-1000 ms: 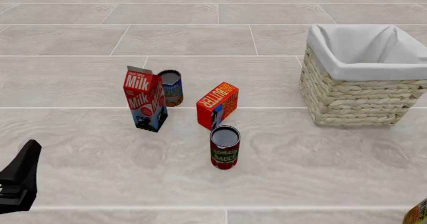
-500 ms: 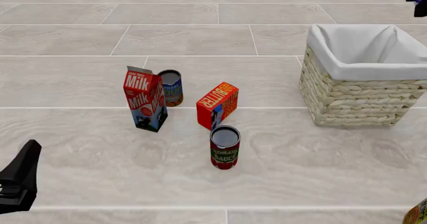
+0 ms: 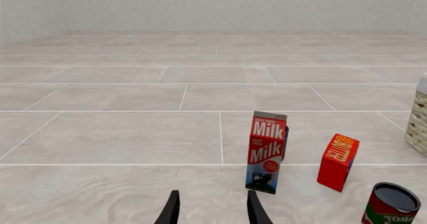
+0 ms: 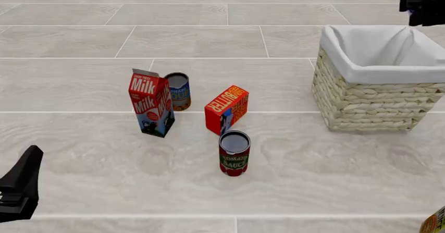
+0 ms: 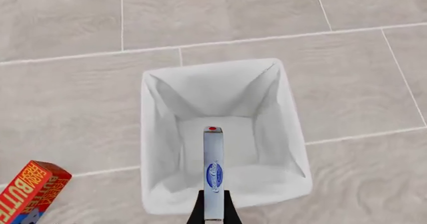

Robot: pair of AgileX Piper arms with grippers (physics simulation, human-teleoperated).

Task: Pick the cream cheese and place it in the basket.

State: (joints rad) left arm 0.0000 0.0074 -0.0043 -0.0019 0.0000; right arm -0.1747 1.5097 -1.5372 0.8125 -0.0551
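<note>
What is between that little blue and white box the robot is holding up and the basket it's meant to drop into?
Nothing visible. The right hand grips the cream cheese directly above the basket, whose white-lined inside looks empty in the right wrist view. The butter box and the cans sit on the floor off to the side, out of the way.

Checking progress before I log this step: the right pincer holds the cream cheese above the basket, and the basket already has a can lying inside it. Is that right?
Not quite. The right pincer does hold the cream cheese above the basket, but the right wrist view shows only bare white lining inside it, no can. The cans stand out on the floor, as the front view shows.
</note>
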